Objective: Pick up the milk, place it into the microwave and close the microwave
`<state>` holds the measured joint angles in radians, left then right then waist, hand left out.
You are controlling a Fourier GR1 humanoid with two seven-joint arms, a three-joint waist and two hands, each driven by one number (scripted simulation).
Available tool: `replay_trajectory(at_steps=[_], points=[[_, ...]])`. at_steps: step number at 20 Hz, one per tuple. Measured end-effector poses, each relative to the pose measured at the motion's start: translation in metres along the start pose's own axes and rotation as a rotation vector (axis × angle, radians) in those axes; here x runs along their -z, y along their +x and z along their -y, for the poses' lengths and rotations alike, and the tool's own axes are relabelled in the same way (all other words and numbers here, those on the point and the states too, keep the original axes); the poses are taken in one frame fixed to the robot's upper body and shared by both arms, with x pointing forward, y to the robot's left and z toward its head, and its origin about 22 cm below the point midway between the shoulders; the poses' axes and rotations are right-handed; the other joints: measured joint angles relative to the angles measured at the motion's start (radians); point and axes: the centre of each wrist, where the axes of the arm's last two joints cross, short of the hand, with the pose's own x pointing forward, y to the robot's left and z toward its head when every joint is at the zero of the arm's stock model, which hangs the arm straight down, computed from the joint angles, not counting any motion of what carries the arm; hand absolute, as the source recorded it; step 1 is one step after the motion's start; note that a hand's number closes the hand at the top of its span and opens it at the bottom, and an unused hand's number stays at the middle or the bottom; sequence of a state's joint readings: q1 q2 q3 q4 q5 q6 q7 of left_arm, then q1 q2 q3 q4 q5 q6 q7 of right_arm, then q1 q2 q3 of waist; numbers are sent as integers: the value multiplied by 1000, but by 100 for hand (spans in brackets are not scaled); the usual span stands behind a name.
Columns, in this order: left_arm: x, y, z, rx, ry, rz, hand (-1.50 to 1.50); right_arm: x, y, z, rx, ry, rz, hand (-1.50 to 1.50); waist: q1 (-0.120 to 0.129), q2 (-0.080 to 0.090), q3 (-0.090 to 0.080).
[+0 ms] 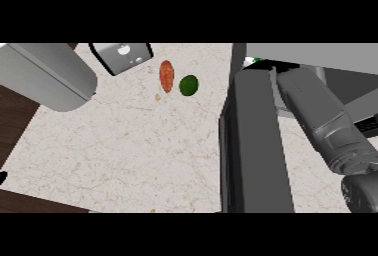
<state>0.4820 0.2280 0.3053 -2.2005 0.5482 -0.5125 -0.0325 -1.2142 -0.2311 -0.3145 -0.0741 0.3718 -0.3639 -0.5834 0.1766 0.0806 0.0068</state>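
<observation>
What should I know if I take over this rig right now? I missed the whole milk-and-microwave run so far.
Right robot hand: hidden; its forearm reaches past the open door into the microwave.
Left robot hand: only a dark sliver at the view's left edge, too little to judge.
Milk: not plainly visible; a small green bit by the forearm's end may be part of it.
Done: door open, arm at the microwave.
Left: confirm the milk is inside, withdraw the arm, close the door.
</observation>
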Motion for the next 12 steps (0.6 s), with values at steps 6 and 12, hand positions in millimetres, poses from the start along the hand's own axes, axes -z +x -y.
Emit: replay_trajectory(at_steps=[6,12], points=[[0,-8,3,-22,-3,-35,-150,-5,-2,-9,45,-31,2,-150,-27,-7,0],[-4,-19,12,-40,-10,-51,-150,-12,-15,0,64,-31,-8,-150,-50,-23,-2]])
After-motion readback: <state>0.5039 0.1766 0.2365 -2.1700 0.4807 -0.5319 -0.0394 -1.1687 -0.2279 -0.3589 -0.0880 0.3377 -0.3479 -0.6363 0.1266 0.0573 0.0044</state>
